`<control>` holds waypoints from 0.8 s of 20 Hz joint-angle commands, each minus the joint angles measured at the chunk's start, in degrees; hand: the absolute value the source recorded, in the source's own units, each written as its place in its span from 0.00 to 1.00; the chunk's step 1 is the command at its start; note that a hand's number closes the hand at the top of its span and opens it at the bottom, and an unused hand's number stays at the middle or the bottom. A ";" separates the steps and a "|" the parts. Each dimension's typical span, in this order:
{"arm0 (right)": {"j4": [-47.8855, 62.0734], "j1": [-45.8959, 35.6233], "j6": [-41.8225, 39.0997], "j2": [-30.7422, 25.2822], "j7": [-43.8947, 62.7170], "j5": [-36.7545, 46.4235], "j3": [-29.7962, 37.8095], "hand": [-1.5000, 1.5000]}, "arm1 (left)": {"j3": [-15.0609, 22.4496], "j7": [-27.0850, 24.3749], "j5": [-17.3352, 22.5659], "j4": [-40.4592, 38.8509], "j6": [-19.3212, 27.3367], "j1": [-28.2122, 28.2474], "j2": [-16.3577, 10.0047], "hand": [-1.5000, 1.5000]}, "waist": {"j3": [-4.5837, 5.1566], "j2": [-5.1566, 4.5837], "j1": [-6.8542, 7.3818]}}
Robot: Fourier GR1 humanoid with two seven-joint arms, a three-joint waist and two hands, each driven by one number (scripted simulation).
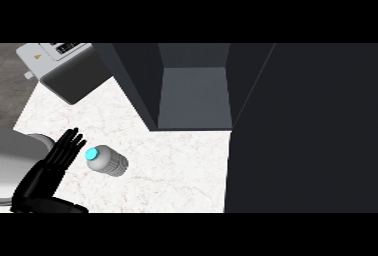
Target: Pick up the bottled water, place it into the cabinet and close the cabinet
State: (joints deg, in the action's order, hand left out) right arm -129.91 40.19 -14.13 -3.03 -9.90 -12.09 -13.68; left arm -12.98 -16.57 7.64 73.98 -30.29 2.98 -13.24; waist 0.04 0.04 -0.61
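Observation:
A bottled water (107, 160) with a bright blue cap stands on the white marble counter (170, 170), seen from above. My left hand (52, 165) rises at the lower left with straight fingers, its fingertips just left of the bottle, not touching it. The dark grey cabinet (193, 95) stands open behind the bottle, its inner shelf bare. Its open door (303, 130) fills the right side of the view as a dark panel. My right hand does not show.
A grey and white toaster-like appliance (63, 67) sits at the back left of the counter. A pale round part of my left arm shows at the far left.

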 commanded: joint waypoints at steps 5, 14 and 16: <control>0.16 -2.04 2.08 1.20 1.48 1.90 -2.68 0.00 | -2.06 -5.98 -2.87 -22.31 0.06 -11.87 -1.70 0.00 | 0.02 -0.13 -0.17; -0.11 -3.01 1.99 -0.17 1.53 -0.13 -0.84 0.00 | -0.60 -19.77 -8.65 -41.97 1.29 -18.55 -0.35 0.00 | 0.05 -0.22 -0.25; 2.79 0.08 -1.31 -2.14 -3.94 -1.86 2.21 0.00 | -1.06 -21.28 -8.45 -45.97 -1.90 -20.63 -2.93 0.00 | 0.03 -0.16 -0.42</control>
State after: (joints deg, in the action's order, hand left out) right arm -127.75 39.13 -13.89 -3.59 -11.78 -12.15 -13.91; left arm -14.33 -32.24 1.05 35.42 -30.66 -14.74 -15.26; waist 0.08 -0.13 -0.94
